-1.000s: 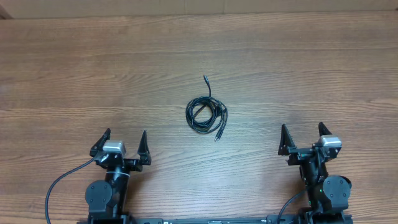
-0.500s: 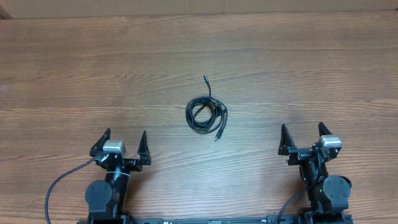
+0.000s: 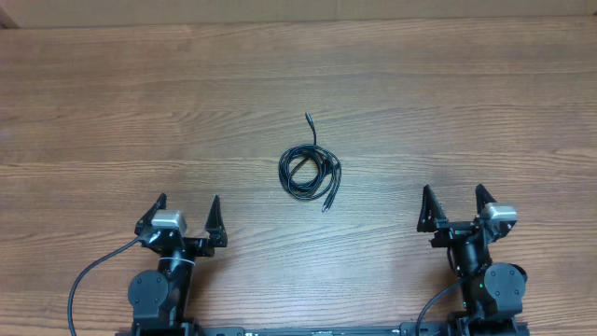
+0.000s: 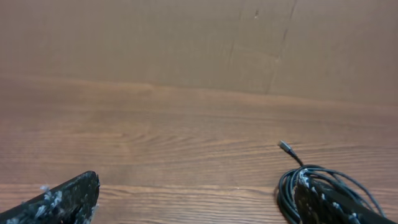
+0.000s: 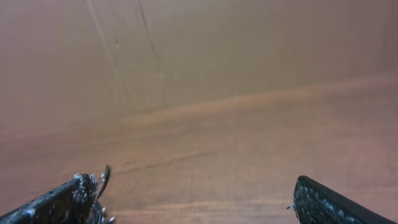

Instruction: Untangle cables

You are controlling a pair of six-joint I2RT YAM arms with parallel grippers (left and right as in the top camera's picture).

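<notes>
The cables (image 3: 311,175) lie as one small coil of thin black wire in the middle of the wooden table. One plug tip (image 3: 308,117) points away from me and another (image 3: 326,207) points toward me. My left gripper (image 3: 187,201) stands open near the front edge, down and to the left of the coil. My right gripper (image 3: 453,191) is open at the front right, also apart from it. In the left wrist view the cables (image 4: 289,186) show partly behind the right finger of the left gripper (image 4: 198,183). In the right wrist view a bit of cable (image 5: 106,174) peeks past the left finger of the right gripper (image 5: 188,182).
A brown cardboard wall (image 4: 186,37) stands along the table's far edge (image 3: 280,23). A thicker black cord (image 3: 89,280) loops out from the left arm's base at the front, and another (image 3: 434,308) from the right arm's base.
The right wrist has turned very slightly. The coil and the left arm have not moved.
</notes>
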